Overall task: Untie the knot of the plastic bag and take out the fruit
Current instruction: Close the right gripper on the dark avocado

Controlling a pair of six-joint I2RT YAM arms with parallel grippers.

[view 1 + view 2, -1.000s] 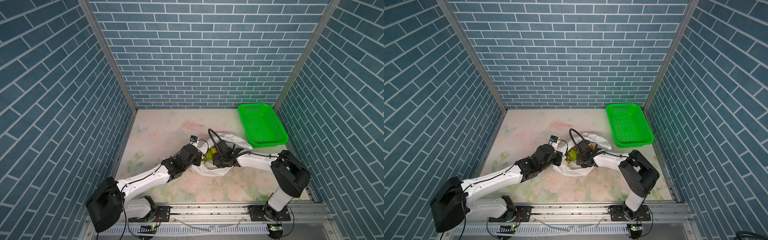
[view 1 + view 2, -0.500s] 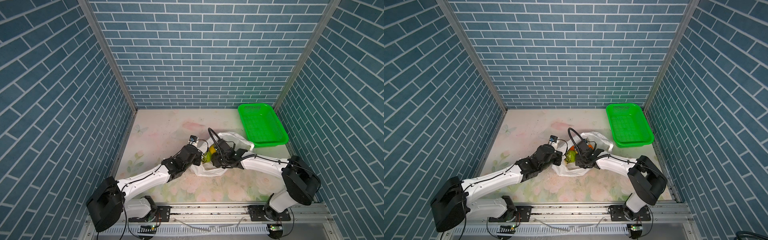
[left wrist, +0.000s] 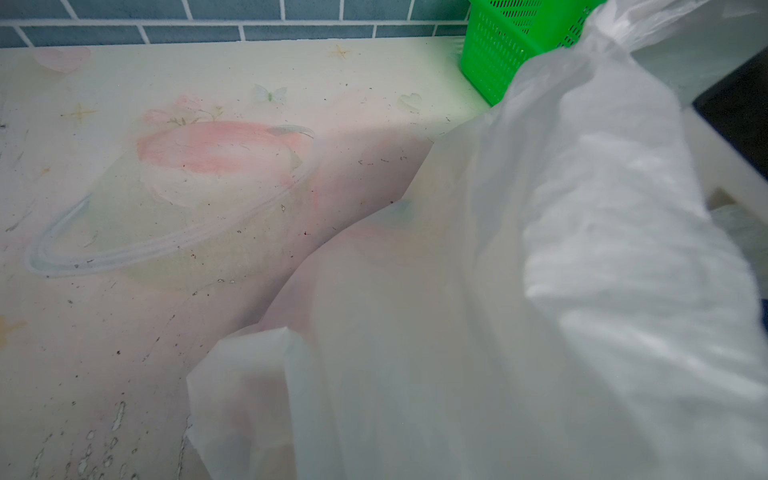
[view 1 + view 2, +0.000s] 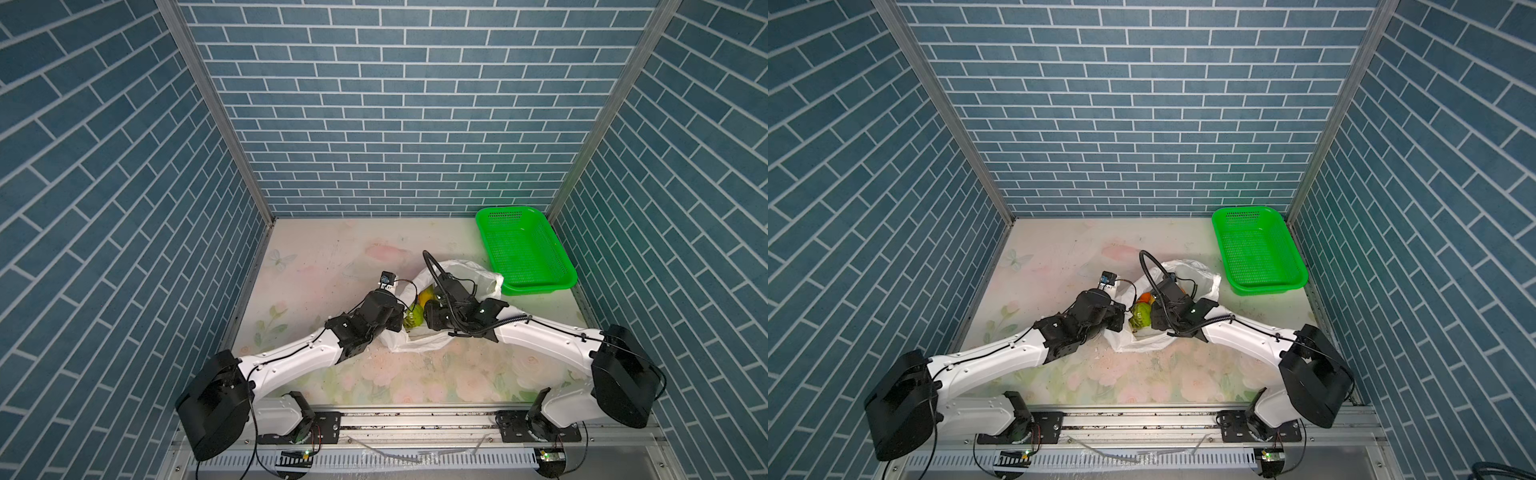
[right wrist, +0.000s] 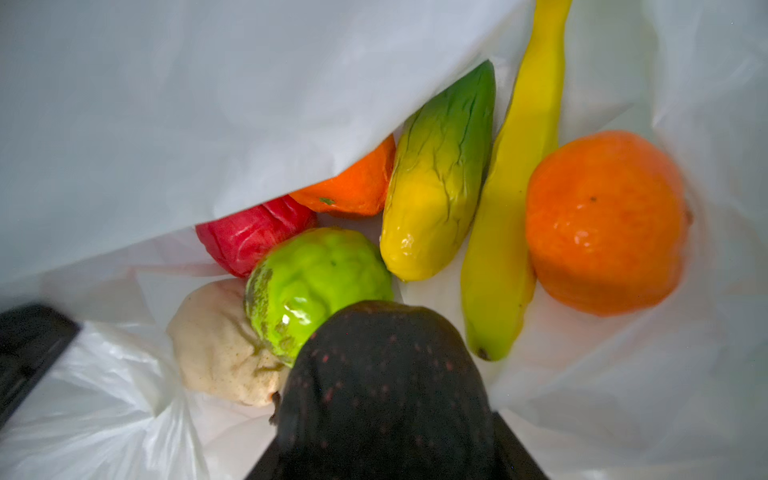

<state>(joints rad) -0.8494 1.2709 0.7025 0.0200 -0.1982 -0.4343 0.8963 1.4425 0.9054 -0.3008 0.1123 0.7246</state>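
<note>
Right wrist view: right tool (image 5: 390,465) part-open, gripping avocado (image 5: 386,374) inside bag (image 5: 208,104); avocado unclear in top views. Left tool (image 4: 397,320) closed, probably on bag.

Right arm (image 4: 540,337): elbow swung outward and lower, forearm now lying flatter. Bag (image 4: 478,272) mouth spread a touch wider at its far edge.

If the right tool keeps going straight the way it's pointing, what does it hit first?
The avocado looks held in the right tool; straight beyond, probably the green apple, though depth is unclear.
</note>
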